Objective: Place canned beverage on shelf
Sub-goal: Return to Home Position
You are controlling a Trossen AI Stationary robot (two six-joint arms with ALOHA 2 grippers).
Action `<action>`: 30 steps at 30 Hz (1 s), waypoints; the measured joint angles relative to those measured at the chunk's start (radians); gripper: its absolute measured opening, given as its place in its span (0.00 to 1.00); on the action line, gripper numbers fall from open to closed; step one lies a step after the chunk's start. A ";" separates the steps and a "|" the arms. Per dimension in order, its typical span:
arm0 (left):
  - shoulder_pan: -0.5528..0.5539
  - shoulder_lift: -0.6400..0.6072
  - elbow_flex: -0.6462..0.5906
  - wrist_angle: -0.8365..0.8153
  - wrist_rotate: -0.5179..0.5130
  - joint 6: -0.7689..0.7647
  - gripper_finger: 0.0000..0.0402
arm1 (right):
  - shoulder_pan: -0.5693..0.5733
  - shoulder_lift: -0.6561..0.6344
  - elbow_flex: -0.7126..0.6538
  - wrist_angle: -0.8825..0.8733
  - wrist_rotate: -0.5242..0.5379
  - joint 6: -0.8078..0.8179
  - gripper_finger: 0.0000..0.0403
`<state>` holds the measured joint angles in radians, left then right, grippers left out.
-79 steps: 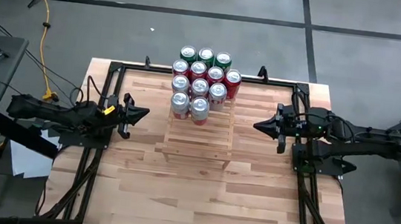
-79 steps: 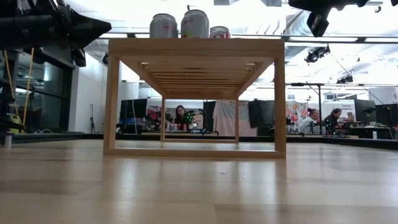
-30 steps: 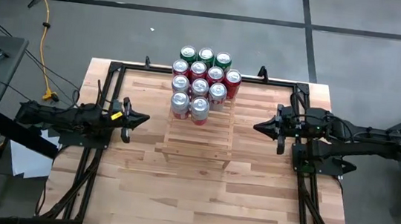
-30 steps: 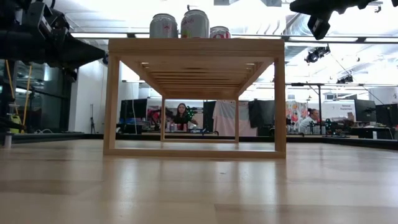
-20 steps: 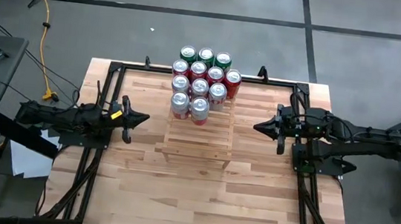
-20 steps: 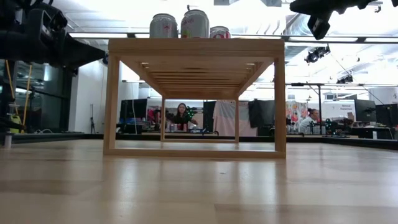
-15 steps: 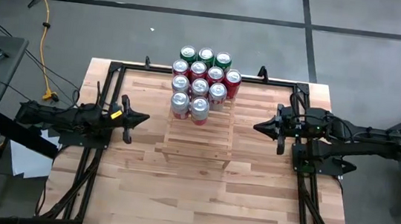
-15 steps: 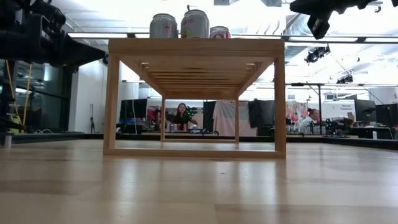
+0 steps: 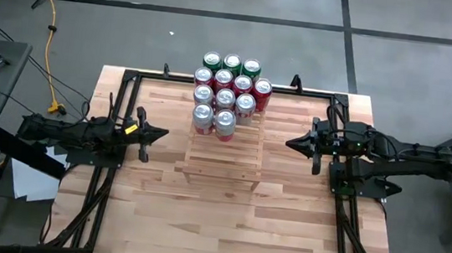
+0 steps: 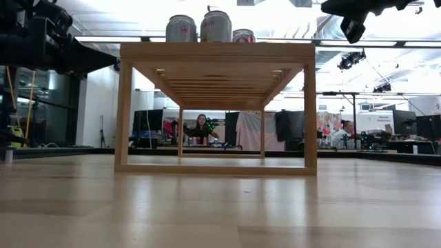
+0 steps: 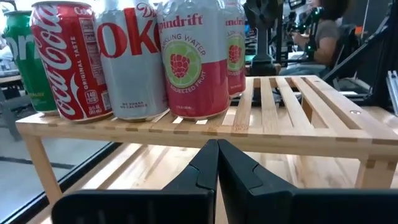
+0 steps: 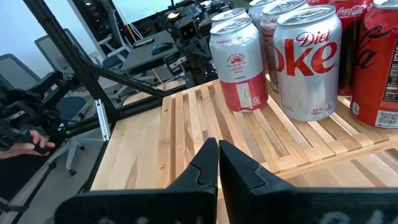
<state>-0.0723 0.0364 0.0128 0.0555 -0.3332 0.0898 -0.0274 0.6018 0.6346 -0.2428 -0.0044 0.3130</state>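
- Cans (image 9: 225, 99) crowded upright on far half of shelf (image 9: 223, 156).
- Left gripper (image 9: 160, 134), right gripper (image 9: 290, 142) clenched empty, well apart from shelf.
- Risk: stray arm swing toppling packed cans.

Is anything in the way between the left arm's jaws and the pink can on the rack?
Nothing visible: the left gripper faces the pink can at the edge of the shelf, with open space between.

My overhead camera looks straight down on the whole table (image 9: 225, 219), rack (image 9: 223, 156) at centre frame. My low camera sits at tabletop height, looking level under that rack into the room (image 10: 372, 131). Each wrist camera faces the rack close-up from opposite sides; all four share the cans (image 9: 226, 98).
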 joint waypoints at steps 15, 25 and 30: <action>0.000 0.000 0.000 -0.044 0.347 -0.079 0.01 | 0.000 0.000 0.000 0.000 0.000 0.003 0.00; 0.001 0.000 0.000 -0.048 0.317 -0.081 0.01 | 0.000 0.000 0.000 0.000 0.000 0.001 0.00; 0.001 0.000 0.000 -0.045 0.297 -0.080 0.01 | 0.000 -0.034 0.000 -0.002 0.000 0.000 0.00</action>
<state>-0.0715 0.0368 0.0124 0.0107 -0.0360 0.0097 -0.0273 0.5681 0.6342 -0.2444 -0.0040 0.3134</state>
